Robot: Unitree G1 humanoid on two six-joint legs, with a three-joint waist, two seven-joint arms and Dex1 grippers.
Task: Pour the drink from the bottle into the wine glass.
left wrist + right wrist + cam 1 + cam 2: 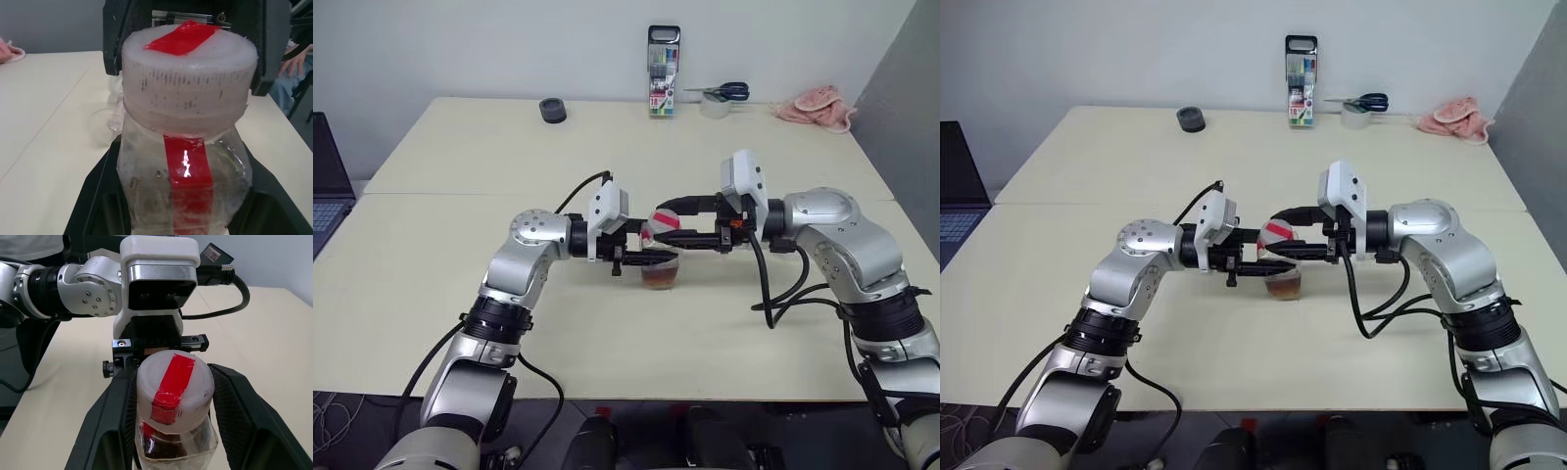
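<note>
The bottle (661,266) is upright at the table's middle, clear plastic with a red label strip (188,171) and a white cap (174,387) with a red stripe. The amber drink (660,280) lies in its bottom. My left gripper (644,258) reaches in level from the left and is shut on the bottle's body. From the right, my right gripper (668,223) is shut on the cap, with a black finger (110,421) on each side. A faint clear shape, which seems to be the wine glass (108,117), lies on its side on the table to the right of the bottle.
Along the far edge stand a marker case (663,73), scissors (724,91) on a tape roll, a pink cloth (816,106) and a black round object (552,110). A laptop (328,191) sits off the left edge. A person's hand (293,61) shows beyond the table.
</note>
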